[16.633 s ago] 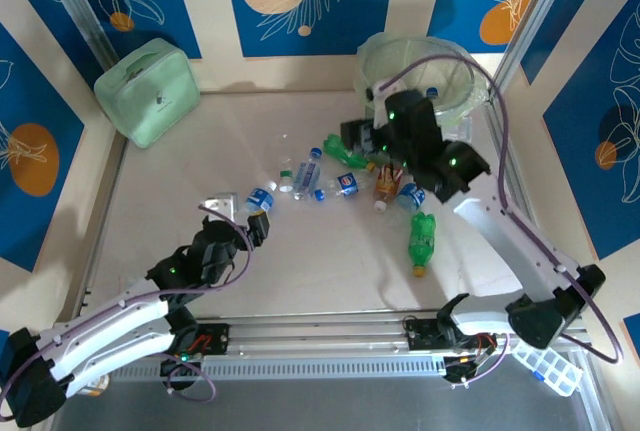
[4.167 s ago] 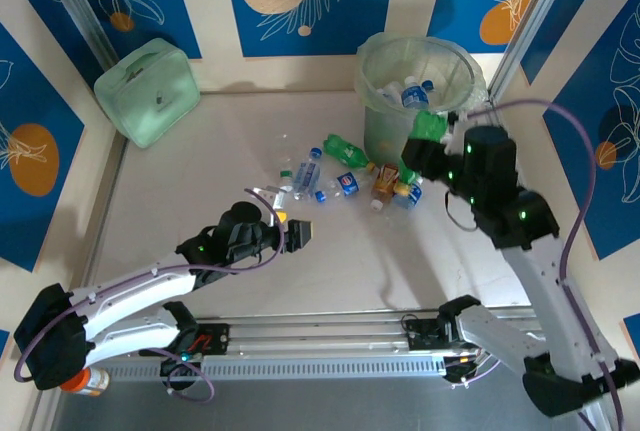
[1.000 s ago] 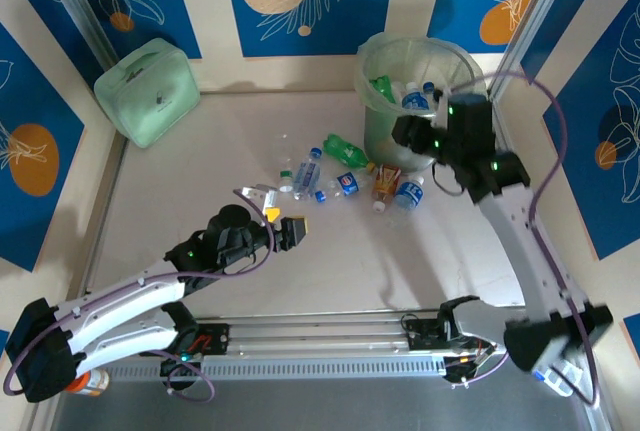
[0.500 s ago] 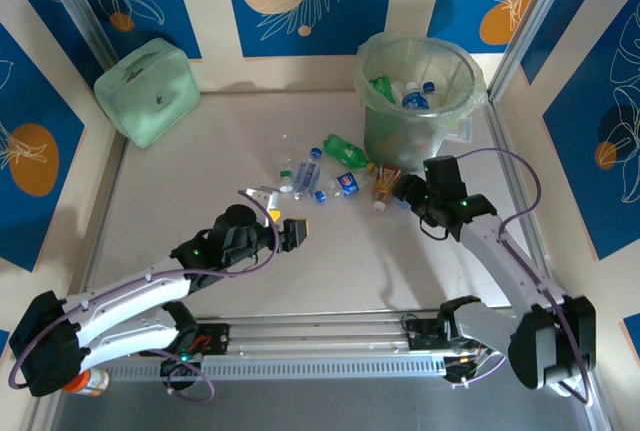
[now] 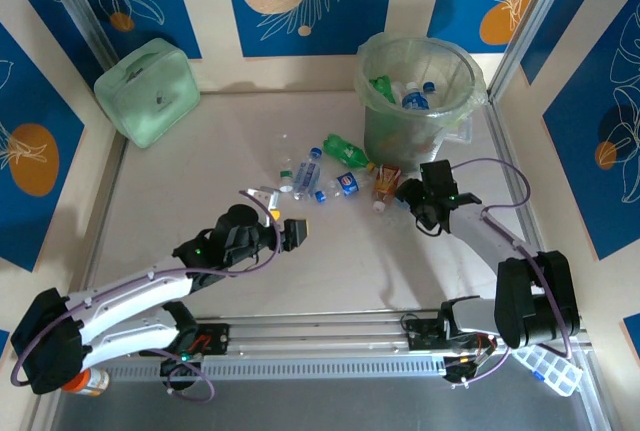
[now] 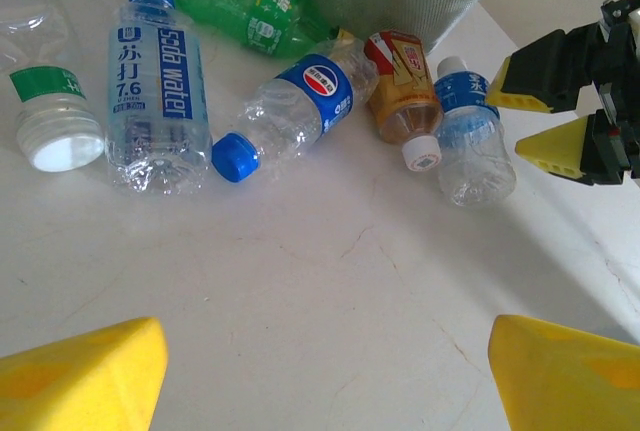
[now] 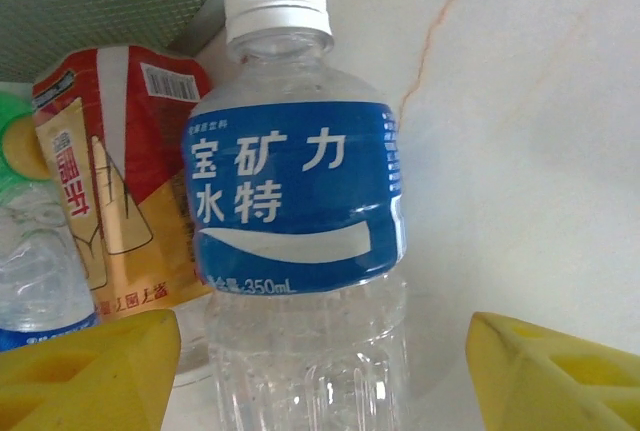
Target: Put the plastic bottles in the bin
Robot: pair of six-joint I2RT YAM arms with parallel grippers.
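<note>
Plastic bottles (image 6: 300, 116) litter the pale veined table (image 6: 330, 301) beneath blue-patterned walls (image 5: 340, 11); left fingers (image 6: 80, 371) and right fingers (image 7: 85, 366) both spread.

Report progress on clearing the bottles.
Done: several bottles lie in the bin. In hand: nothing gripped; the right hand is open astride the white-capped blue-labelled bottle, and the left hand is open above bare table. Left: at least six on the table, including the green bottle.

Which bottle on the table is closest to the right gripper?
The clear white-capped bottle with the blue label, beside the red-orange labelled bottle; the open right gripper frames it.
</note>
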